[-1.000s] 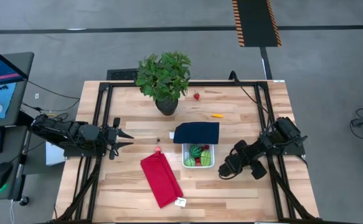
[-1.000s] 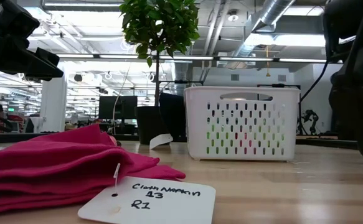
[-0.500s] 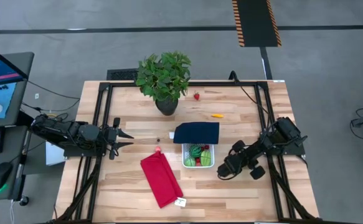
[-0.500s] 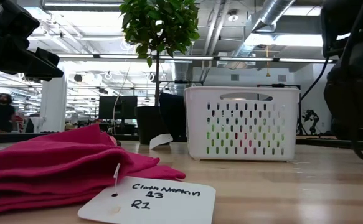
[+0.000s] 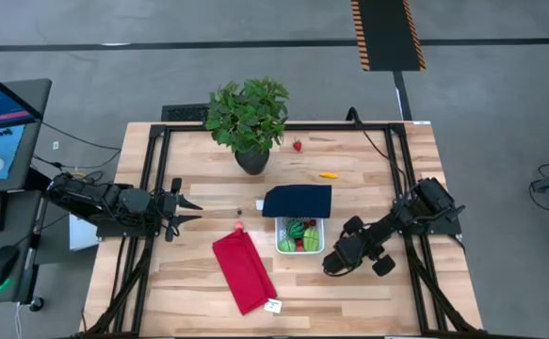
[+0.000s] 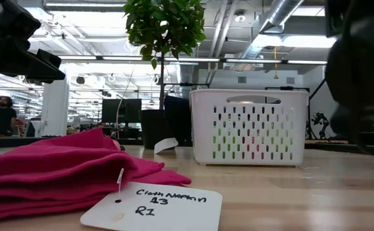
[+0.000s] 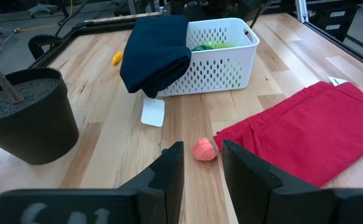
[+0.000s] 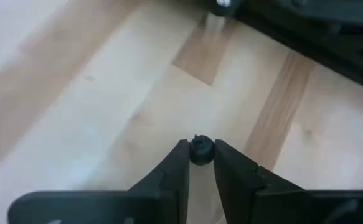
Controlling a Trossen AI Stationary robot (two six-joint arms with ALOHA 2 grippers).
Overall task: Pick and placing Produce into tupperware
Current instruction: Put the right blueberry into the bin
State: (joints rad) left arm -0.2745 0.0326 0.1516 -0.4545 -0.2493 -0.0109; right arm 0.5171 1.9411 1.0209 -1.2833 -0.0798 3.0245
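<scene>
- Tupperware (image 5: 300, 235) sits near the middle of the wooden table (image 5: 368, 301); we see it as a white perforated basket holding green, dark-green striped and red toy produce.
- We find the dark navy cover (image 5: 298, 201) draped over the basket's far edge, towards the potted plant (image 5: 248, 119).
- We see an orange piece (image 5: 328, 175) and a red strawberry (image 5: 298, 146) lying apart on the far part of the table, outside the basket.
- We see a small pink-red piece (image 7: 204, 150) lying on the wood beside the corner of the red cloth (image 5: 244, 272), just ahead of the left gripper (image 7: 200, 158).
- We note the left gripper hangs over the table's left side, its fingers a little apart and holding nothing.
- We see the right gripper (image 8: 195, 160) to the right of the basket, low over bare wood, its fingers pinched on a tiny dark round object (image 8: 200, 149).
- We read a paper tag (image 6: 151, 205) at the cloth's near end.
</scene>
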